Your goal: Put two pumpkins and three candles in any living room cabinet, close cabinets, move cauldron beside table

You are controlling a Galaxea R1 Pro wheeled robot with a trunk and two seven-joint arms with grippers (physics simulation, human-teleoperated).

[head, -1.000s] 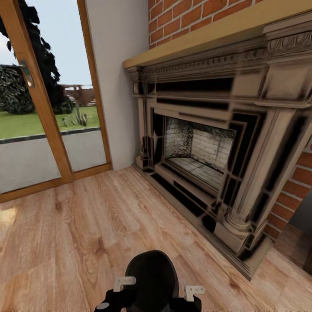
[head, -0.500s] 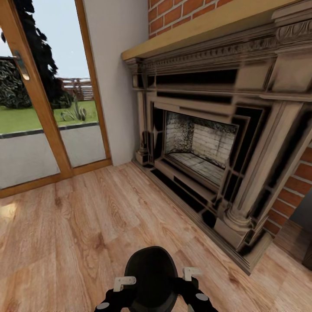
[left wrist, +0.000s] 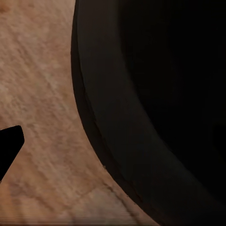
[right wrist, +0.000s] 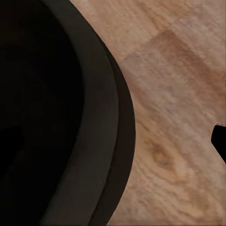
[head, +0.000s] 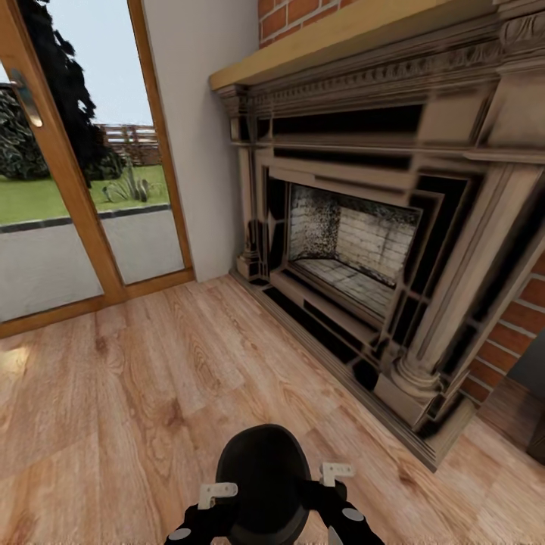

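Wooden floor runs under everything, and nearest the robot sits the cauldron, a black round pot with its mouth facing up, held between the two arms just ahead of the trunk. The left gripper is at its one side and the right gripper at the other, pale fingers showing beside the rim; both wrist views look past the dark curved wall to floorboards. Whether either set of fingers is clamped on the pot or merely pressed against it I cannot tell. The pot has no long axis to speak of; it stands upright, opening toward the head camera. The step in hand looks like the last one, carrying the cauldron to a table. Next move calls for turning away to find a table, since none shows ahead. Farther off stands the fireplace with its brick surround on the right, and the glass door to the garden on the left.
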